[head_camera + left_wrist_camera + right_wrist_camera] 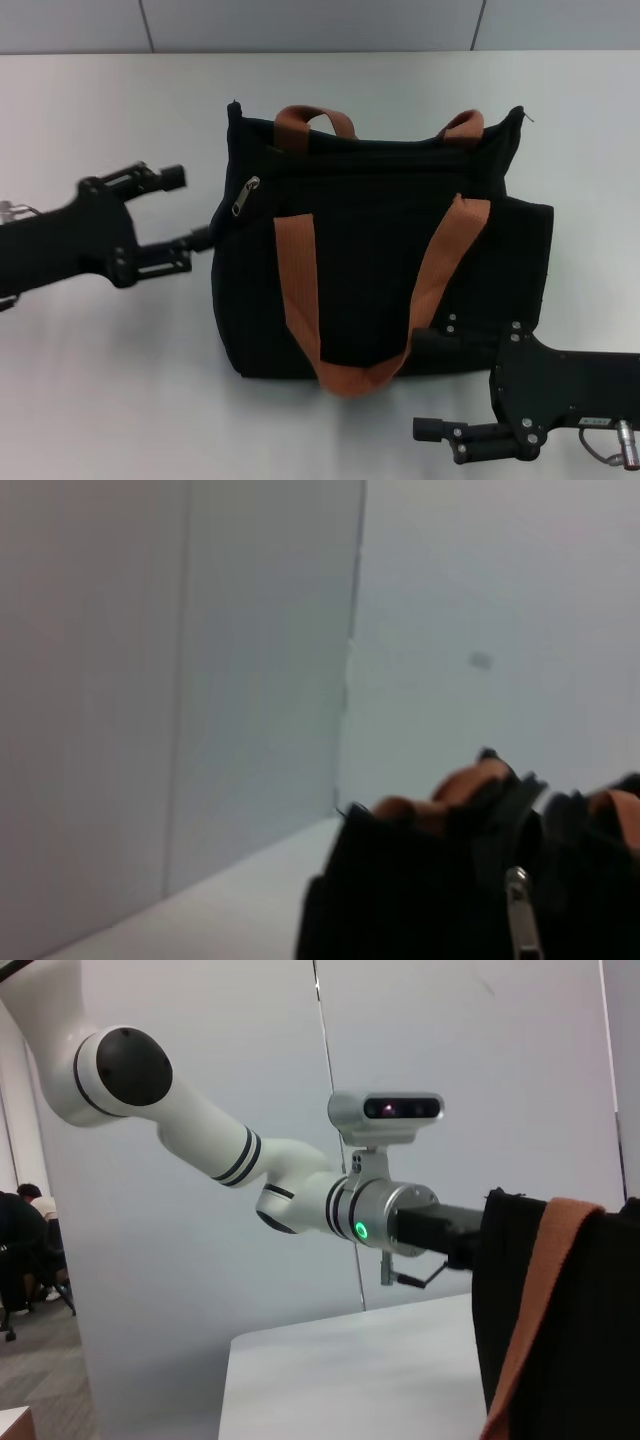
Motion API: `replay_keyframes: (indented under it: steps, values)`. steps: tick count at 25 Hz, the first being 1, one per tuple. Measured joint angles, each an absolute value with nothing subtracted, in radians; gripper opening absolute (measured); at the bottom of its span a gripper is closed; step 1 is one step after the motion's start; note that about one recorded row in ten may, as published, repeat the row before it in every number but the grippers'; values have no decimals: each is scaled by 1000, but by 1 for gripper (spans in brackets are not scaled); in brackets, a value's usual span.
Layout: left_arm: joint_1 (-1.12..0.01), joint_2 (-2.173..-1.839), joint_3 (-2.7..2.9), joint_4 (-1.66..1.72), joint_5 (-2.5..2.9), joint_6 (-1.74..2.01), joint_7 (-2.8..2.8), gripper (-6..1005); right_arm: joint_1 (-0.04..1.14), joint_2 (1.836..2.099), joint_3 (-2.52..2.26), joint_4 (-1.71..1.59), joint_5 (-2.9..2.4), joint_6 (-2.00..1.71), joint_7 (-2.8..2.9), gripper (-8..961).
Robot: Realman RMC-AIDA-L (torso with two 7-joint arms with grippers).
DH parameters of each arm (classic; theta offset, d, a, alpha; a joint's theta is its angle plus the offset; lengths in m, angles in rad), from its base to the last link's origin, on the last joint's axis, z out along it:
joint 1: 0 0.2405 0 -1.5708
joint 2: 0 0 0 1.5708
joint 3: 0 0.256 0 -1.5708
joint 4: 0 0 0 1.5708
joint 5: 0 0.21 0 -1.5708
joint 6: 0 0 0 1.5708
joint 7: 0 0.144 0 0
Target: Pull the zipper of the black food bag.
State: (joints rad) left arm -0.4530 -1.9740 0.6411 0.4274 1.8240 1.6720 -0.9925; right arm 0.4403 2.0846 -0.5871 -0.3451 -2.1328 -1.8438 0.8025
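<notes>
Standing upright on the white table (100, 370), black food bag (370, 290) with its open top facing up, zip line running left to right just below that top edge, orange-brown straps (300, 290) draped toward the near side. At the left end of that line, zipper (246, 195), a silver tab with its long axis running far-right to near-left, free end pointing near-left toward the bag's left edge. Just left of the bag, left gripper (190, 208) with fingers spread wide, one tip close to the bag's side and nothing between them; at the bag's near-right corner, right gripper (425, 385) also parted, far finger resting on the fabric, near finger off the bag over the table.
</notes>
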Motion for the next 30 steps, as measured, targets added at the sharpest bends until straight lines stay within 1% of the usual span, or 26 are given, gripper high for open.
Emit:
replay_keyframes:
  steps: [8, 10, 11, 17, 28, 30]
  values:
    - [-498, -2016, 640, 428, 1886, 1602, -957, 835, 440, 2085, -586, -345, -2131, -1843, 804, 819]
    - [-498, -2016, 640, 428, 1886, 1602, -957, 834, 440, 2085, -586, -345, -2130, -1843, 804, 819]
    - [-504, -2026, 638, 429, 1886, 1587, -911, 834, 440, 2085, -586, -345, -2127, -1843, 804, 819]
    - [-497, -2030, 627, 431, 1858, 1581, -846, 826, 440, 2085, -586, -339, -2118, -1842, 804, 819]
    - [-489, -2032, 626, 437, 1845, 1588, -843, 575, 435, 2085, -586, -336, -2108, -1842, 804, 820]
    - [-489, -2032, 626, 439, 1842, 1586, -843, 494, 434, 2086, -586, -336, -2108, -1842, 801, 820]
